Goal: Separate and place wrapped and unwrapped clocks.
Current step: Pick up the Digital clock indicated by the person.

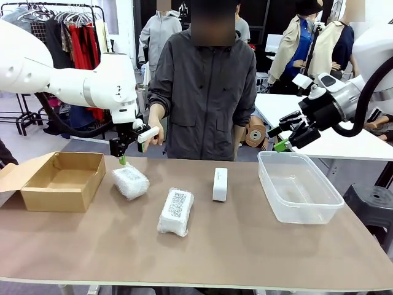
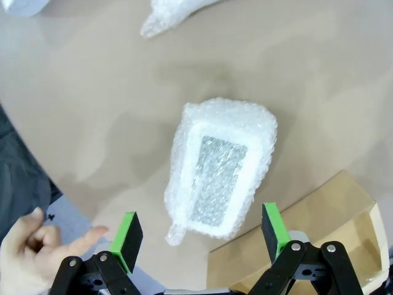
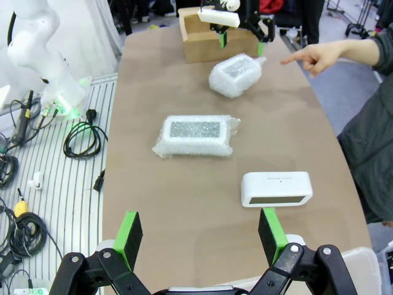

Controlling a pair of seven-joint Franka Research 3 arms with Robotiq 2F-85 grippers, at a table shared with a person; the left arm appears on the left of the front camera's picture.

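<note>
Nothing had been sorted yet, by the look of it: the cardboard box (image 1: pixel 58 200) and the plastic tub (image 1: pixel 279 203) both stood empty, and all three clocks lay on the table (image 1: pixel 245 246) between them. The left gripper (image 2: pixel 199 236) hung with jaws spread wide, holding nothing, directly above the wrapped clock (image 2: pixel 221 169) just beside the box (probably the first pick). The second wrapped clock (image 1: pixel 176 211) lay near the table's middle, and the bare clock (image 1: pixel 220 184) stood closer to the tub. The right gripper (image 1: pixel 288 141) hovered open and empty above the tub's far side. The person's hand (image 3: pixel 316 56) pointed towards the first bundle.
</note>
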